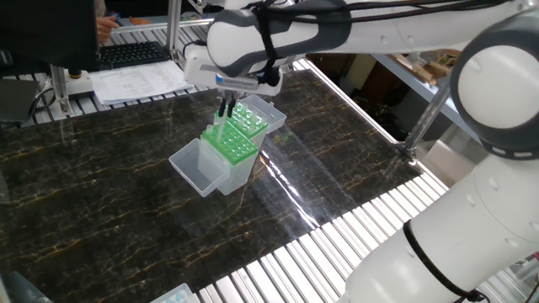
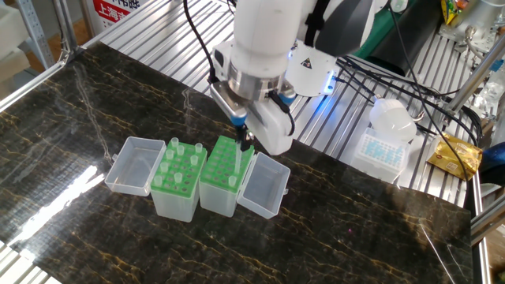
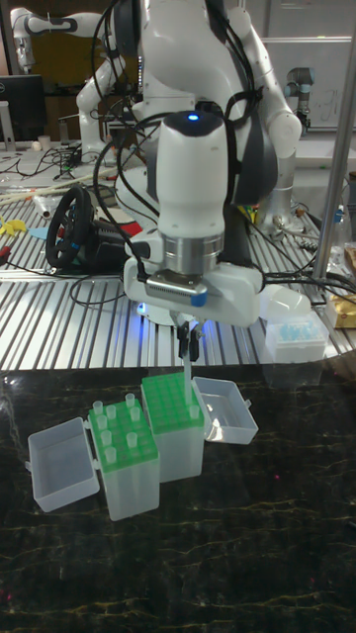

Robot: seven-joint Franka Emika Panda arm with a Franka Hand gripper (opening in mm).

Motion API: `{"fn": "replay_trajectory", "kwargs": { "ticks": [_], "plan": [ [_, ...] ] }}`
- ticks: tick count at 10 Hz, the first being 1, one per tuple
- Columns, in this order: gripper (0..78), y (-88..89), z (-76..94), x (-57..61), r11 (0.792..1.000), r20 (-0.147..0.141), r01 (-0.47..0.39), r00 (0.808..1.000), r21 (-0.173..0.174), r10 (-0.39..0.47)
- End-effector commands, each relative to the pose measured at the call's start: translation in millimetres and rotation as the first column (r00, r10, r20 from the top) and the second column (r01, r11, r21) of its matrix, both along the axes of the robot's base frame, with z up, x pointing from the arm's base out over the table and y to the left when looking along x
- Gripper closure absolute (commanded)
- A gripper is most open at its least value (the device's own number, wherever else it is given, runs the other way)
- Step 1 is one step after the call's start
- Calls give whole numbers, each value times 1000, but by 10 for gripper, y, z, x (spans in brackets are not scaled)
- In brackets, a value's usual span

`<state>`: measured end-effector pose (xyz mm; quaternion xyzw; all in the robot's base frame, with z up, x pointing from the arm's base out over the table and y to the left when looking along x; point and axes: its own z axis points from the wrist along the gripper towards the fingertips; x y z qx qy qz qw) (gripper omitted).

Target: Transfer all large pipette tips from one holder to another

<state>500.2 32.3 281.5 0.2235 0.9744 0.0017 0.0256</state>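
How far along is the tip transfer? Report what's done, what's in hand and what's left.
Done: hard to judge. The left rack holds several large pipette tips, and the right rack shows one collar sticking up. In hand: the gripper is shut on one tip, its lower end still at the right rack. Left: if the left rack is the source, most of the job remains.

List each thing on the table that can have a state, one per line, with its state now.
gripper: shut on a pipette tip, above the right rack
held pipette tip: upright, lower end at the rack top
right rack: lid open
left rack: lid open, several tips standing in it
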Motion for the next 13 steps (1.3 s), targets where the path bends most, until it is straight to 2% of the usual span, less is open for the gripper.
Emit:
{"fn": "replay_trajectory", "kwargs": {
  "ticks": [1,6,8,11,13],
  "plan": [
    [764,-62,174,2,1000,-2,7,1000,1,-7],
    [764,-112,336,7,1000,-1,23,1000,2,-23],
    [764,-120,466,2,999,-12,43,999,4,-43],
    [764,-166,559,14,999,-18,43,999,6,-43],
    [764,-191,616,39,998,-36,54,998,15,-53]
  ]
}}
